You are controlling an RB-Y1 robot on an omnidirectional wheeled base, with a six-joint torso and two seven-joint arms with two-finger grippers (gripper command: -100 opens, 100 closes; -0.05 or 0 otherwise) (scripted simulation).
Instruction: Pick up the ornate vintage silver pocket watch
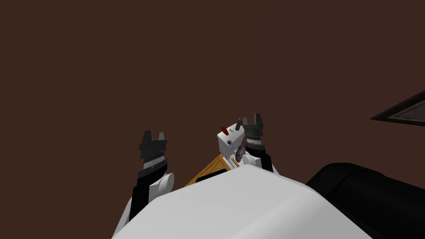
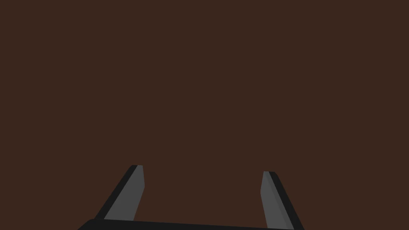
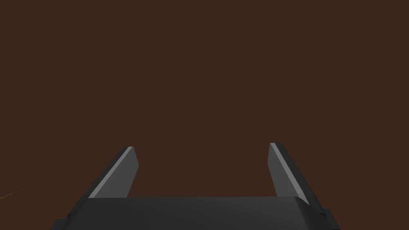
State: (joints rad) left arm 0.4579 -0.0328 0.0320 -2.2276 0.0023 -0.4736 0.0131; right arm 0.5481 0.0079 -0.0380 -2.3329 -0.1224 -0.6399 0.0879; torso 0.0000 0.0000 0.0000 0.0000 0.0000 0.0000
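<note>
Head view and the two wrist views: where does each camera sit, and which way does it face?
Head view: on the head, above both arms; left hand and right hand stand before a flat brown surface.
Left wrist view: on the left hand, facing that surface; open fingers.
Right wrist view: likewise; open fingers.
Shared: all face the brown surface.

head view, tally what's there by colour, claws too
dark grey: 2, left claw and right claw, both open
white: 1, box beside the right claw
red: 1, small thing on top of the box
orange-brown: 1, wooden surface
black: 1, bulky shape
dark brown: 1, frame
total: 7
</note>
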